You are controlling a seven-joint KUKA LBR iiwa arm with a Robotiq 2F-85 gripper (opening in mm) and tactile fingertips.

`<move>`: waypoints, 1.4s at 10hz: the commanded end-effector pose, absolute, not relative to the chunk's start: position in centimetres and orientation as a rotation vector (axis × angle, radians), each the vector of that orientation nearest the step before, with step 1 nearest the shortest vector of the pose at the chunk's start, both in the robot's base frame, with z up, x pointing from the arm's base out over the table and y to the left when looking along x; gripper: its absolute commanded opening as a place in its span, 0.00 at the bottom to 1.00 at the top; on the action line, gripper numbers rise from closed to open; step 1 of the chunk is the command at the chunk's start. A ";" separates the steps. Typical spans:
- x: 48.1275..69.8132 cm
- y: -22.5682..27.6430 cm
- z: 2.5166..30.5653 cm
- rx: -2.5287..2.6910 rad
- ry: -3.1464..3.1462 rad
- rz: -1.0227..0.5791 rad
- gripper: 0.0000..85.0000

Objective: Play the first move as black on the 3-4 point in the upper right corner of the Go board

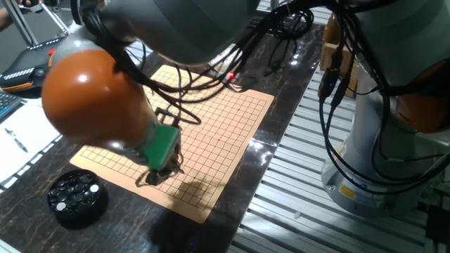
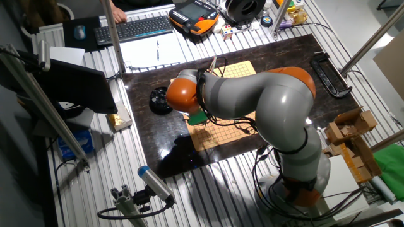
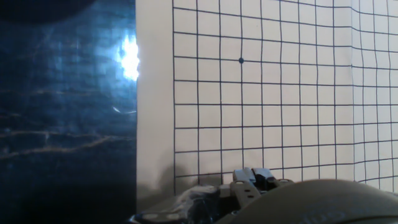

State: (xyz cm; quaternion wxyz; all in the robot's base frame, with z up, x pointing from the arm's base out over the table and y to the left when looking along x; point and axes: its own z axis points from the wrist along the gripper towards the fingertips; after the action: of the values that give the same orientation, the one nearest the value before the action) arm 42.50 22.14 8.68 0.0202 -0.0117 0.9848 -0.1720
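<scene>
Go board (image 1: pixel 211 133): no legible writing.

Flat tan Go board (image 1: pixel 211 133) with a black printed grid lies on the dark glossy tabletop (image 1: pixel 281 77); a star-point dot shows in the hand view. No small round glossy black stone can be made out on its visible grid.

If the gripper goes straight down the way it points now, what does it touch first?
Most likely the Go board itself: the gripper points down at bare grid near one edge, with no stone visible beneath it. The remaining gap is unclear.
</scene>
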 end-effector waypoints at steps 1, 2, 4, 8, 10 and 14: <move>42.5 22.0 8.6 -0.042 3.055 -0.533 0.01; 42.4 21.8 8.4 -0.045 3.053 -0.535 0.01; 42.2 21.5 7.9 -0.053 3.047 -0.542 0.01; 41.7 21.8 6.7 -0.056 3.015 -0.572 0.01; 41.6 21.7 6.2 -0.057 3.014 -0.560 0.01; 41.6 21.5 5.4 -0.068 2.990 -0.582 0.01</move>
State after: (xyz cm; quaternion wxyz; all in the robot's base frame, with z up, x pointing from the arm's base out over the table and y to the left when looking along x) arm 41.65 21.51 5.32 0.0478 -0.0223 0.9801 -0.1911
